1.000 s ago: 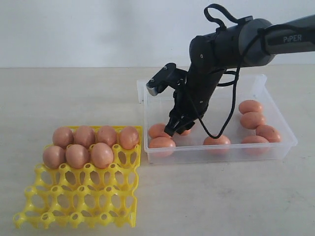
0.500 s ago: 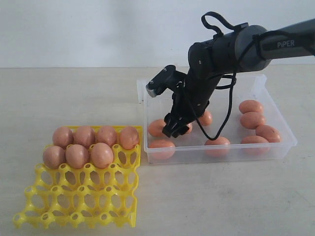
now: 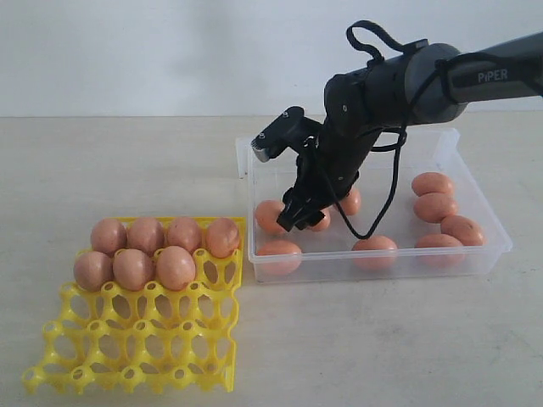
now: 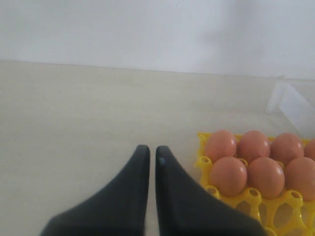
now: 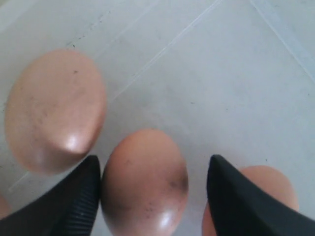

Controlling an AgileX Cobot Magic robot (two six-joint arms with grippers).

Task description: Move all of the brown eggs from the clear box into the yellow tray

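The clear box (image 3: 399, 261) on the right holds several brown eggs (image 3: 433, 184). My right gripper (image 3: 299, 219) reaches down into its left part, open, with one brown egg (image 5: 145, 182) between its fingers. One finger (image 5: 81, 196) touches that egg, while the other (image 5: 231, 196) stands apart from it. More eggs lie on either side (image 5: 54, 110). The yellow tray (image 3: 136, 339) at front left carries several brown eggs (image 3: 133, 268) in its two back rows. My left gripper (image 4: 152, 150) is shut and empty, over bare table beside the tray (image 4: 204, 161); it does not show in the exterior view.
The tray's front rows of cups (image 3: 127, 373) stand empty. Tray and box stand side by side, almost touching. A black cable (image 3: 386, 212) loops down from the right arm over the box. A corner of the box (image 4: 288, 101) shows beyond the tray.
The right gripper has shifted toward the back of the box, its jaws spreading wider. An egg behind the arm has come into view. The tray's eggs are unchanged.
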